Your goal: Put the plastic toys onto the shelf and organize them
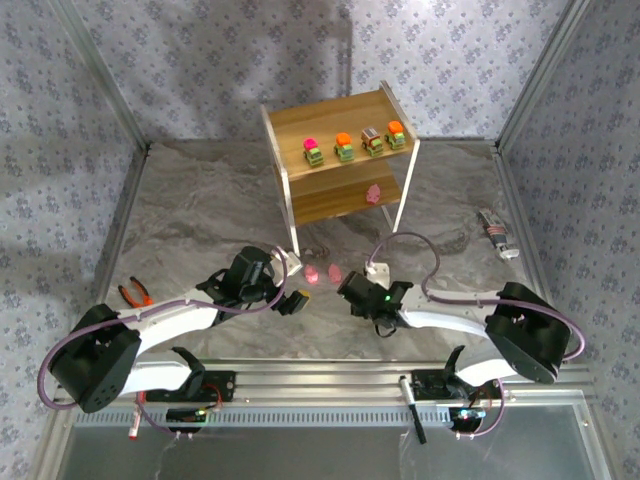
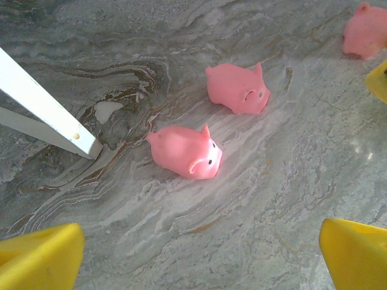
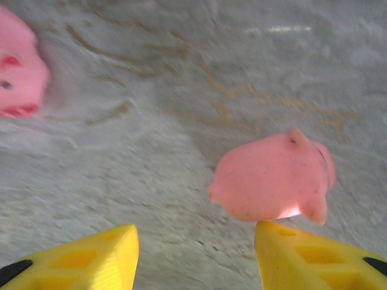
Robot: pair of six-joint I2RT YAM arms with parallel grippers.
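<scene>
The light-wood shelf (image 1: 300,122) stands at the back centre. Four little cars (image 1: 344,147) line its top tier, and one pink pig (image 1: 374,194) sits on the lower tier. Three pink pigs (image 1: 311,274) (image 1: 333,271) lie on the table in front of it. My left gripper (image 1: 292,300) (image 2: 199,266) is open just short of the nearer pig (image 2: 184,152), with a second pig (image 2: 237,89) beyond and a third (image 2: 366,30) at the far right. My right gripper (image 1: 350,287) (image 3: 196,254) is open; a pig (image 3: 272,178) touches the tip of its right finger (image 3: 320,257). Another pig (image 3: 18,63) lies at the left.
Orange-handled pliers (image 1: 135,293) lie at the left of the table. A small grey object (image 1: 497,234) rests at the right. The shelf's white leg (image 2: 48,106) stands left of the pigs. A yellow finger of the right gripper (image 2: 378,78) pokes in beside the third pig.
</scene>
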